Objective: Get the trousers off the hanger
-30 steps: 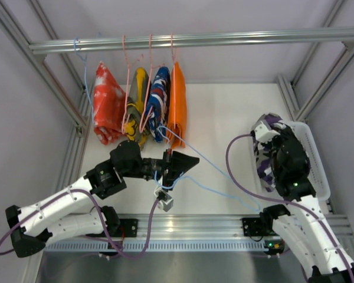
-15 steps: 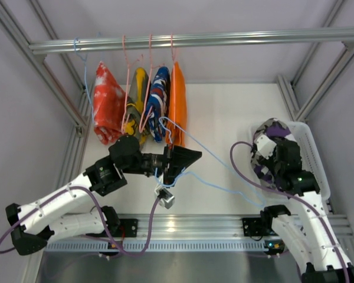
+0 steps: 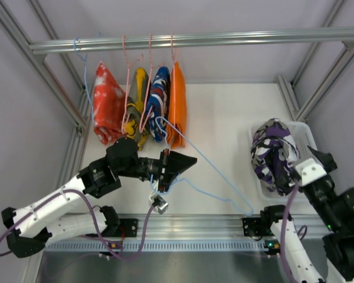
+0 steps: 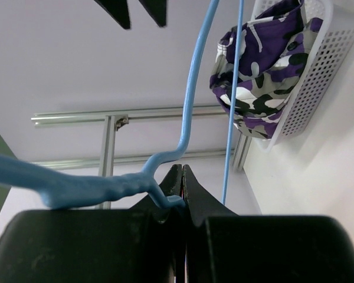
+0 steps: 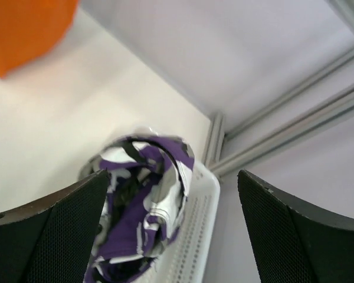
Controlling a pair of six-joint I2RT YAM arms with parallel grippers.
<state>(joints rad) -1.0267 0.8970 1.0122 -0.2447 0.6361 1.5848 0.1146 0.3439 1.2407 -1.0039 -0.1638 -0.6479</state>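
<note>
The purple, white and black camouflage trousers (image 3: 274, 154) lie bunched in the white basket (image 3: 310, 134) at the right, free of any hanger. My right gripper (image 5: 174, 230) is open just short of them (image 5: 143, 203), with nothing between its fingers. The empty blue hanger (image 3: 209, 171) slants across the table. My left gripper (image 3: 178, 163) is shut on the hanger's bent neck (image 4: 165, 156), jaws pressed together. The orange trousers (image 3: 177, 103) hang from a pink hanger on the rail.
On the metal rail (image 3: 224, 40) also hang a red-and-white garment (image 3: 108, 103), a yellow patterned one (image 3: 138, 97) and a blue patterned one (image 3: 160, 97). Aluminium frame posts (image 3: 318, 76) run along both sides of the table.
My right gripper opened, let go of the camouflage trousers and drew back toward the near edge; the trousers stay in the basket. The left arm stayed almost still with the blue hanger.
</note>
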